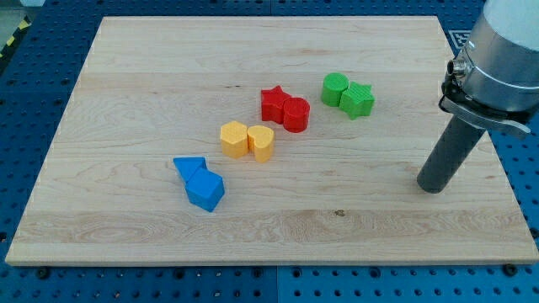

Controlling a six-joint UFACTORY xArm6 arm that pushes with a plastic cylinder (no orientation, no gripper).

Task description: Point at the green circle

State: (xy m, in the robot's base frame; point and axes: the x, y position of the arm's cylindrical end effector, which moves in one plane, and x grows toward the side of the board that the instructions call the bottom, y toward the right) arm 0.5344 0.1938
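Note:
The green circle point(334, 87) sits on the wooden board point(168, 76) toward the view's upper right, touching a green star point(358, 100) on its right. My tip point(431, 188) rests on the board near the view's right edge, well below and to the right of the green circle, apart from every block. The rod rises from it toward the view's upper right.
A red star point(273, 103) touches a red circle point(296, 114) left of the green pair. A yellow hexagon-like block point(234, 139) touches a yellow heart point(262, 143) at the centre. A blue triangle point(189, 167) touches a blue cube point(205, 190) at lower left.

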